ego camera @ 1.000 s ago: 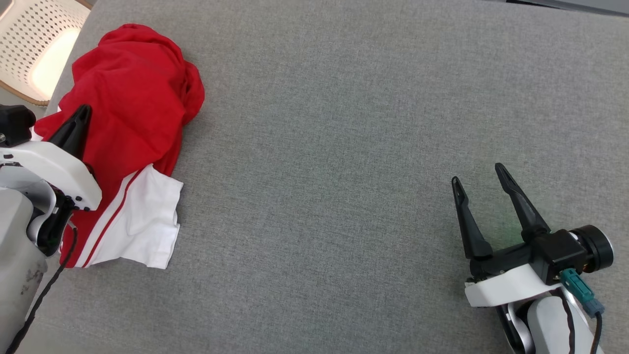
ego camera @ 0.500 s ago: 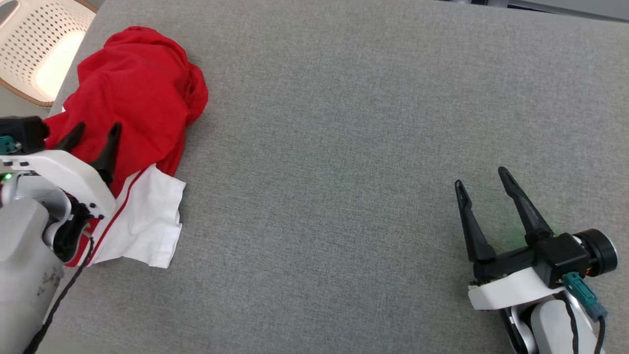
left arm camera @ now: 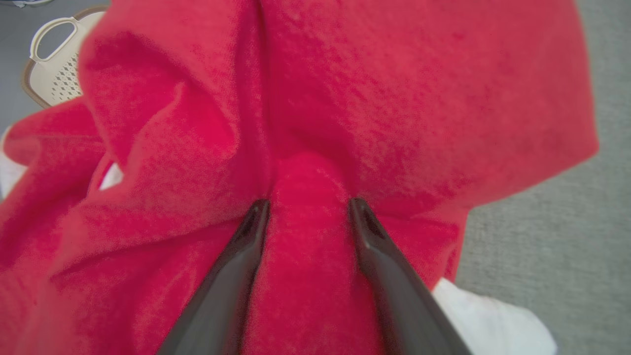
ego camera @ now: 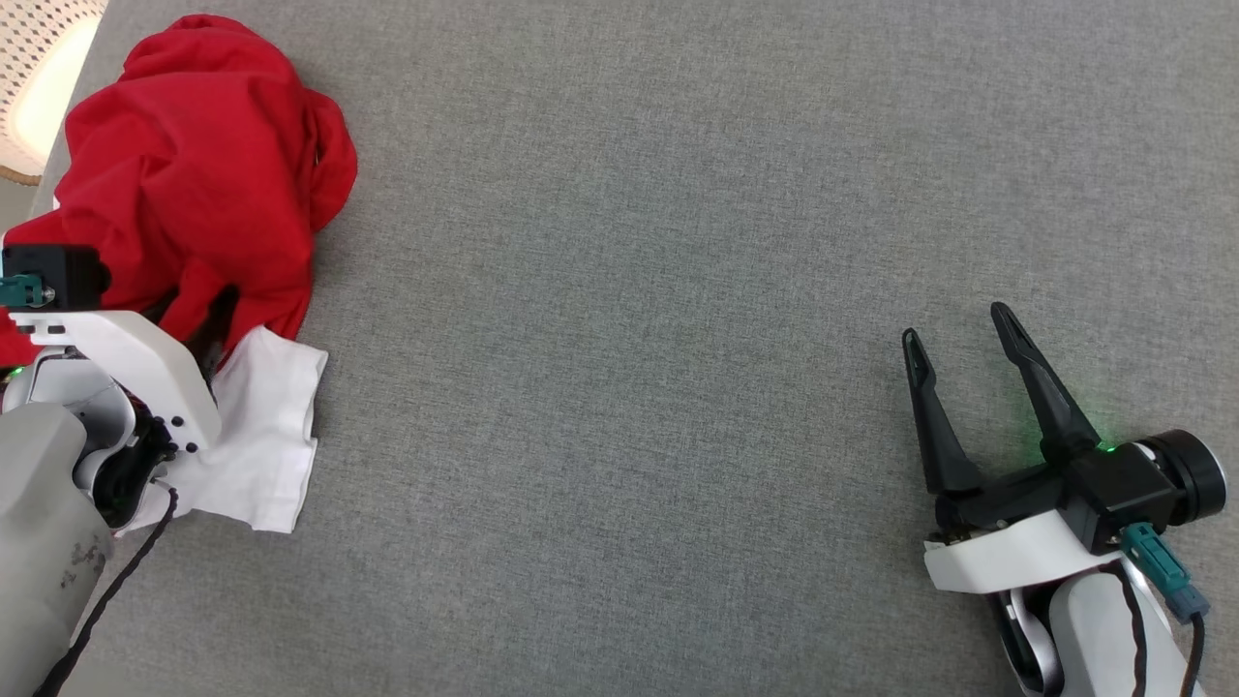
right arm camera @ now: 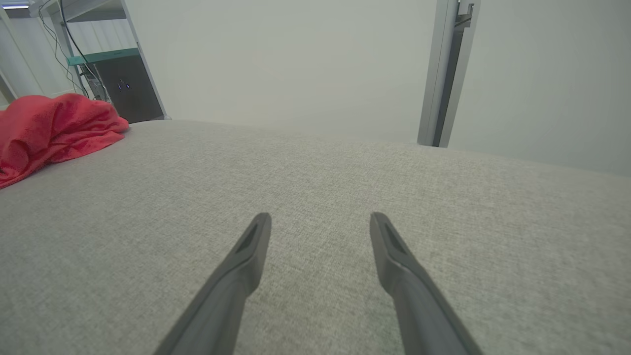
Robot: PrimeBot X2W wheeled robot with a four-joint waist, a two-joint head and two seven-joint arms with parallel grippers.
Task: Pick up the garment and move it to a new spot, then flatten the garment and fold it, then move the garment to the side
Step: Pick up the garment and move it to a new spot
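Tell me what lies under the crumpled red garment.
The garment lies on the grey surface, which shows beside it. The left gripper pushes its fingers either side of a red fold. Anything beneath the heap is covered by cloth.

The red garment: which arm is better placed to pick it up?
Left. The left gripper is pressed into the garment, a fold between its open fingers. The right gripper lies far off across the grey surface.
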